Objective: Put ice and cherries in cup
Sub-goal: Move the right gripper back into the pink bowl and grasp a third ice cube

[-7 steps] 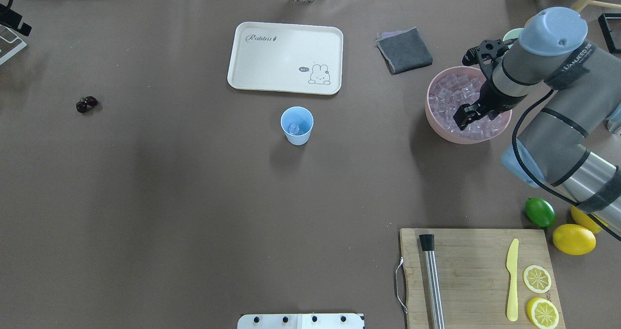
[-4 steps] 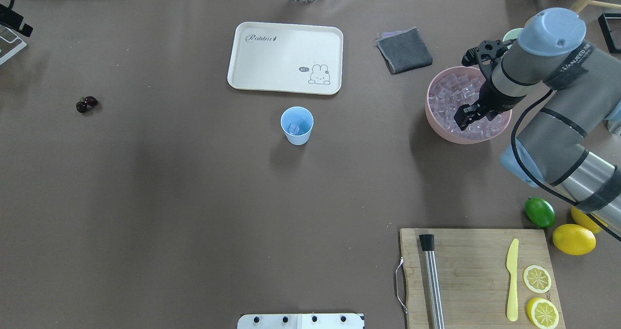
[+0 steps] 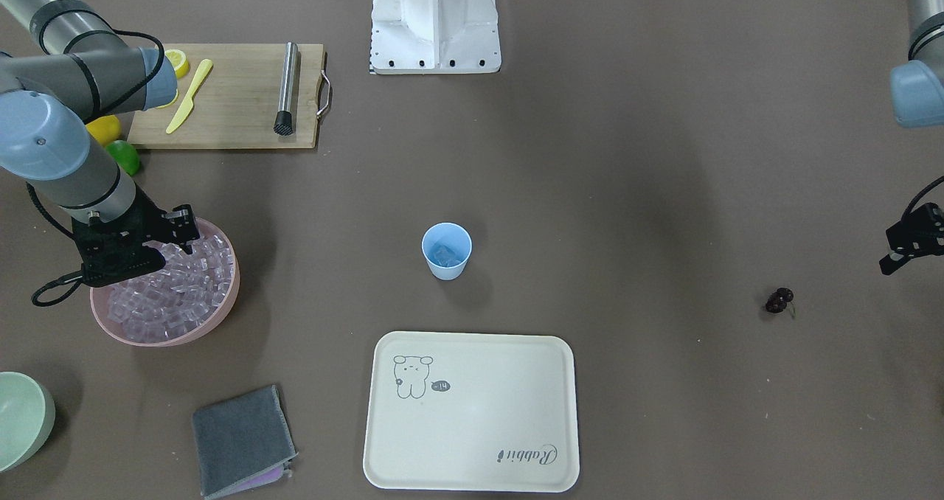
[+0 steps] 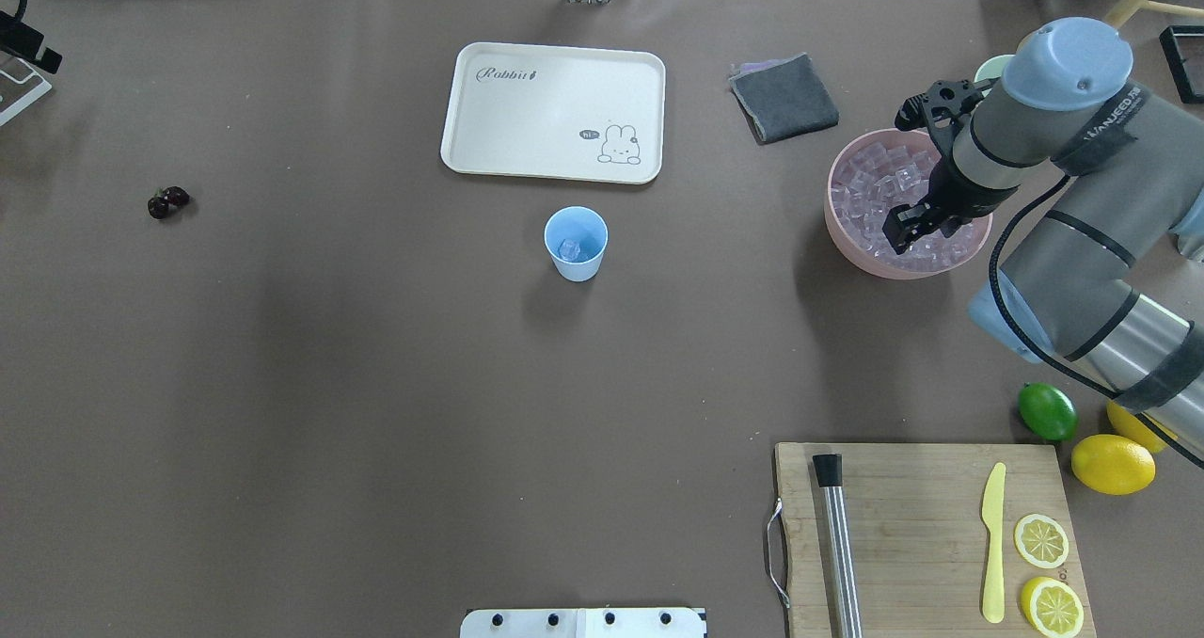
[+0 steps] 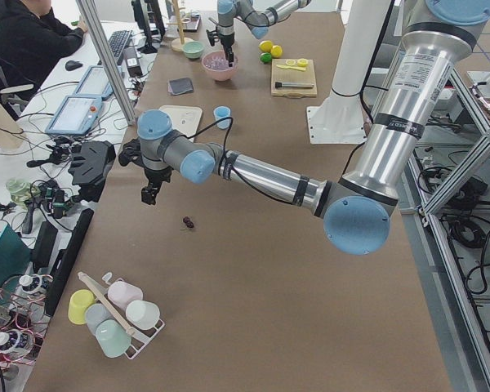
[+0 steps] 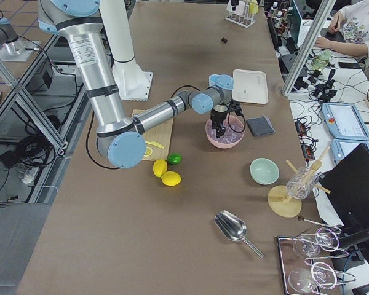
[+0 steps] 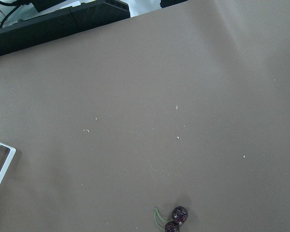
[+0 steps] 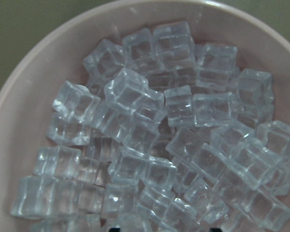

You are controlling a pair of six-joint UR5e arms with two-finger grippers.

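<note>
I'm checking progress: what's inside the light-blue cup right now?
The cup holds some ice; the count is unclear, and the bottom beneath it is covered. The cherries are not inside.

The ice [image 8: 145, 125] is clear, the cup [image 4: 576, 267] light-blue, the cherries [image 4: 167, 201] purple-red.

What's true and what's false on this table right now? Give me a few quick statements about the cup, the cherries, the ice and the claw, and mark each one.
1. The cup holds some ice. True.
2. The cherries are inside the cup. False: they lie on the table, far off to one side of it.
3. The right claw is at the pink bowl full of ice. True.
4. The lime lies on the cutting board. False: it lies on the table just beside the board.
</note>
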